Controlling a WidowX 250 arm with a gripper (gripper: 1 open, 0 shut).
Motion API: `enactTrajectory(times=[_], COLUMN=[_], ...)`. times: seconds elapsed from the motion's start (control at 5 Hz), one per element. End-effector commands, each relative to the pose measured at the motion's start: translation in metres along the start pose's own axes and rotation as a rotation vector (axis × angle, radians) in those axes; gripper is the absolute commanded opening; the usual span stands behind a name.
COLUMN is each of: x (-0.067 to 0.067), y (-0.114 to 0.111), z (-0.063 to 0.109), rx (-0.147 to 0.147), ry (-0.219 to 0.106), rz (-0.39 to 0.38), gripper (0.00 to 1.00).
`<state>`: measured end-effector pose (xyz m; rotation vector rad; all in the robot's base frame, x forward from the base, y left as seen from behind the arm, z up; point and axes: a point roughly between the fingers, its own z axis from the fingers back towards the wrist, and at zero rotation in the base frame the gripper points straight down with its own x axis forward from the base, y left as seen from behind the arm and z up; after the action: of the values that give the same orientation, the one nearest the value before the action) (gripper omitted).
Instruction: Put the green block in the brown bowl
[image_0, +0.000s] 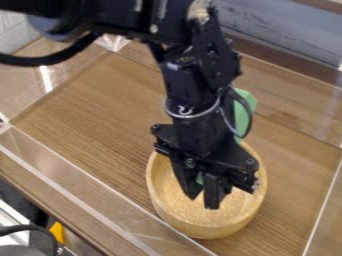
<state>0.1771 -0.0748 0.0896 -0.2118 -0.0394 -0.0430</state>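
Observation:
The brown bowl stands on the wooden table near the front, round and light brown with a thick rim. My gripper points down into it, its dark fingers close together just above the bowl's floor. I see a little green between them. A green elongated shape, which looks like the green block, shows to the right of the arm at wrist height, beyond the bowl's far rim. The arm hides part of it. I cannot tell whether it lies on the table or rides on the arm.
The wooden tabletop stretches to the left and back. A clear wall runs along the front left edge. The black arm and its cables fill the upper middle of the view.

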Motion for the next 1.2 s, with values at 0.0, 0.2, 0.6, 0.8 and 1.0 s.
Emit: enactTrajectory(times=[0.0, 0.2, 0.6, 0.8, 1.0], x=[0.003, 0.004, 0.009, 0.009, 0.008], y=[0.011, 0.021, 0.024, 0.027, 0.03], z=[-0.006, -0.016, -0.028, -0.026, -0.024], rx=[0.008, 0.021, 0.043, 0.037, 0.031], ry=[-0.048, -0.074, -0.111, -0.102, -0.092], rz=[0.044, 0.09, 0.073, 0.129, 0.177], gripper=[0.0, 0.0, 0.0, 1.0, 1.0])
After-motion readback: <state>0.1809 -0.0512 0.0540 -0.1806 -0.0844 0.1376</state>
